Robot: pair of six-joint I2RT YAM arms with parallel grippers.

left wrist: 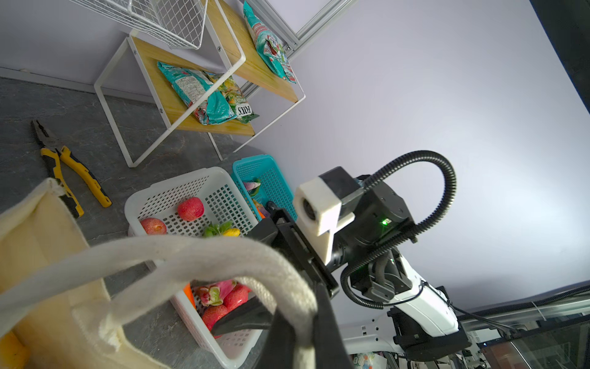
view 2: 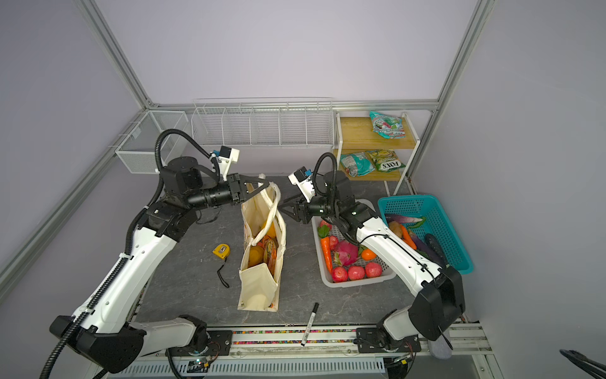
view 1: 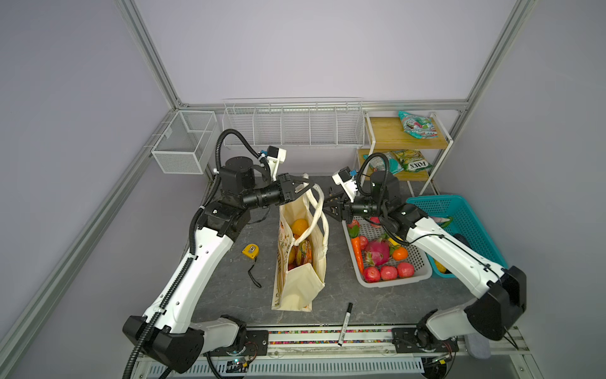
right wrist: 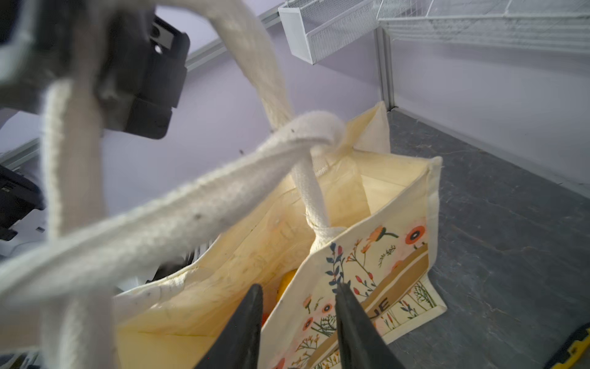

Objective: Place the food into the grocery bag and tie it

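Observation:
The grocery bag (view 1: 301,288) (view 2: 259,288) stands upright mid-table with its mouth open. Inside it I see food: an orange (view 1: 299,226), a glossy snack packet (view 1: 303,251) (view 2: 270,252) and a yellow pear (view 2: 255,256). Its white rope handles (view 1: 319,210) (left wrist: 191,255) (right wrist: 191,204) rise above the far end of the bag. My left gripper (view 1: 310,187) (view 2: 267,185) (left wrist: 305,322) is shut on one rope handle there. My right gripper (view 1: 328,205) (view 2: 283,206) (right wrist: 298,287) hovers just right of the handles, jaws apart, nothing between them.
A white basket (view 1: 423,275) of toy produce and a teal basket (view 1: 459,210) sit to the right. A yellow tape measure (view 1: 250,251) lies left of the bag, a marker (view 1: 345,323) near the front edge, pliers (left wrist: 64,163) behind the bag. A shelf (view 1: 406,137) stands back right.

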